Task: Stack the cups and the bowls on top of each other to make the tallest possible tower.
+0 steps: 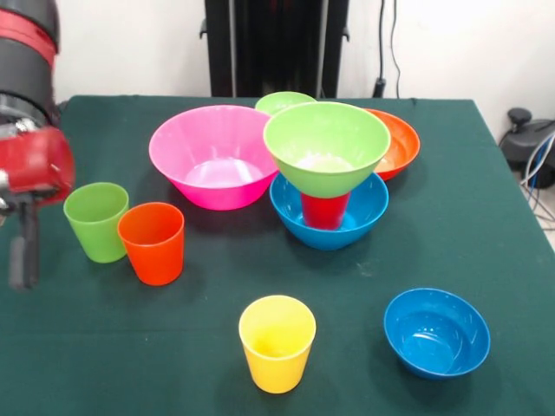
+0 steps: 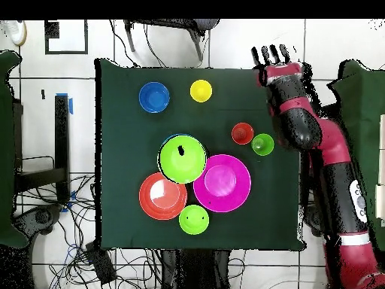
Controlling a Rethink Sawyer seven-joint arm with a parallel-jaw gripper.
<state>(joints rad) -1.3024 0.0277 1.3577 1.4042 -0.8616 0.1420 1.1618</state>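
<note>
The tower [image 1: 326,173] is seen on the tabletop [image 1: 486,234] beside the big pink bowl [image 1: 212,156]; its red cup [image 1: 325,210] is shown only from the front. The jaws are seen spread and empty overhead, gripper [image 2: 272,55] off-table.

Glossy plastic bowls [image 1: 217,156] & cups [image 1: 152,242]; matt green cloth tabletop [image 1: 486,234]

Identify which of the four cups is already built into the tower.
The red cup: it stands in the big blue bowl under the big light-green bowl. The light-green, orange and yellow cups stand loose on the table.
</note>
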